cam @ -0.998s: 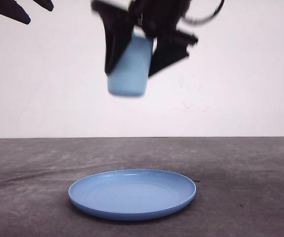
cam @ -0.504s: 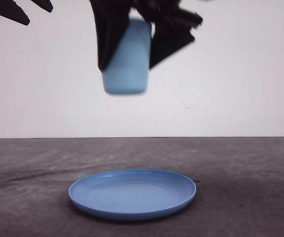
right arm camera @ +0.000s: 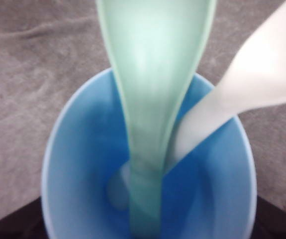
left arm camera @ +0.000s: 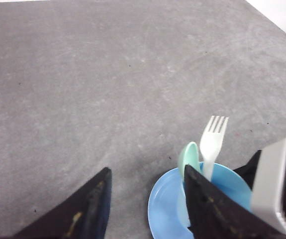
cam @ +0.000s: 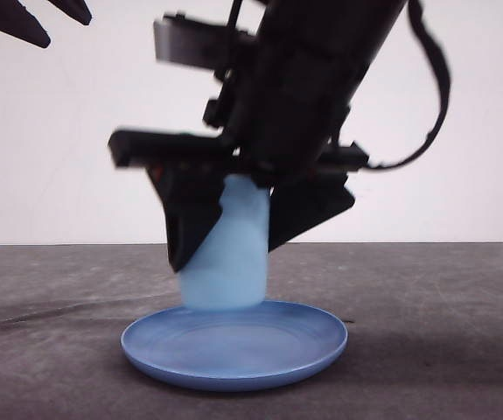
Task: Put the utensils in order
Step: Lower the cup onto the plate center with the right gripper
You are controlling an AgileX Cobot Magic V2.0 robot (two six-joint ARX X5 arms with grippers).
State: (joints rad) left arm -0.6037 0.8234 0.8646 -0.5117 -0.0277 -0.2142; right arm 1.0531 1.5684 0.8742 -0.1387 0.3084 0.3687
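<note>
Over the middle of the grey surface [cam: 461, 367], we see our right gripper [cam: 225, 254] with its dark fingers [cam: 188, 223] pinching a light blue plastic cup [cam: 227, 262] from both sides, the cup upright and its base at or just above the round blue plastic plate [cam: 234, 346]; we cannot tell whether it is touching yet. Both utensils stand inside that cup: the pale mint-green plastic spoon [right arm camera: 152, 99] and the small white plastic fork [right arm camera: 242, 89] have their handles down at the bottom of the cup and lean out over its rim, which is why the cup is kept level. From the left wrist camera, the fork's four tines [left arm camera: 216, 124] and the spoon's oval bowl [left arm camera: 188, 157] stick up side by side above the plate [left arm camera: 162, 214]. Our left gripper [left arm camera: 145, 204] hangs high and off to the side, its fingers [left arm camera: 90, 209] spread wide and holding nothing, probably to stay clear of the working arm. We judge the task nearly finished, with the cup to be settled on the plate and let go.
</note>
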